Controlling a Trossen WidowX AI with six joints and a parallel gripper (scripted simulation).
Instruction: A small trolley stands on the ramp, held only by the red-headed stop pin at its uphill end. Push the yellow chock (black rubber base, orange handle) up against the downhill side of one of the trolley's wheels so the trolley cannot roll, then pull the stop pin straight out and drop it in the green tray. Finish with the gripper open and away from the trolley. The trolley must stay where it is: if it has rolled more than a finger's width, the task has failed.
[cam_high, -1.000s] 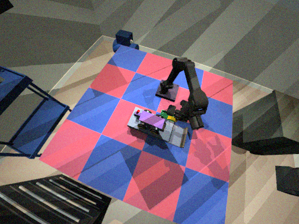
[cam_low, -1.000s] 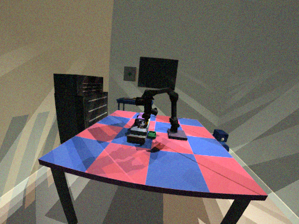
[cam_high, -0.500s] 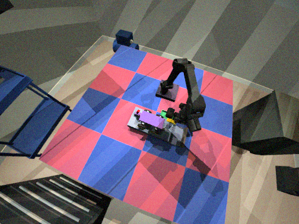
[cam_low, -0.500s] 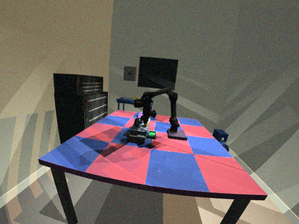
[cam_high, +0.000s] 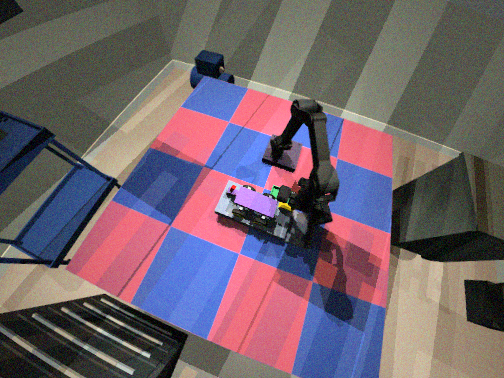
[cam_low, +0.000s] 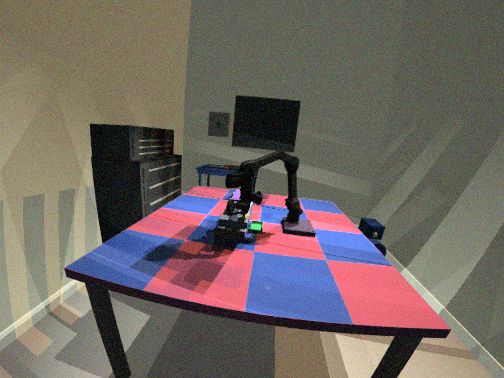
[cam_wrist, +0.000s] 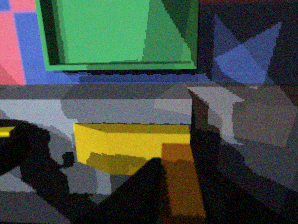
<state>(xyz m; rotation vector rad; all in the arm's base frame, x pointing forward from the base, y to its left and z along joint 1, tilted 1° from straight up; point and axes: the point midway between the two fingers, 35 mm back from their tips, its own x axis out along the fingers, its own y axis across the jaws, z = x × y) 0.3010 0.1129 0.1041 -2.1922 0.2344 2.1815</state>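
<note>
My gripper (cam_wrist: 176, 167) is shut on the orange handle (cam_wrist: 182, 175) of the yellow chock (cam_high: 284, 205) (cam_wrist: 125, 145). The chock is over the grey ramp (cam_high: 223, 206) (cam_wrist: 130, 111), on the downhill side of the trolley; whether it touches the ramp I cannot tell. The trolley (cam_high: 255, 201) (cam_low: 236, 195) has a purple top and stands on the ramp. One dark wheel (cam_wrist: 22, 150) shows at the left of the wrist view, with a gap between it and the chock. The red-headed stop pin (cam_high: 233, 188) stands at the uphill end. The chock's rubber base is hidden.
The green tray (cam_high: 275, 191) (cam_low: 256, 226) (cam_wrist: 125, 66) lies close beside the ramp, on the side of the arm's base (cam_high: 295, 161) (cam_low: 299, 229). The arm reaches over the ramp's lower end and partly hides it in the top view.
</note>
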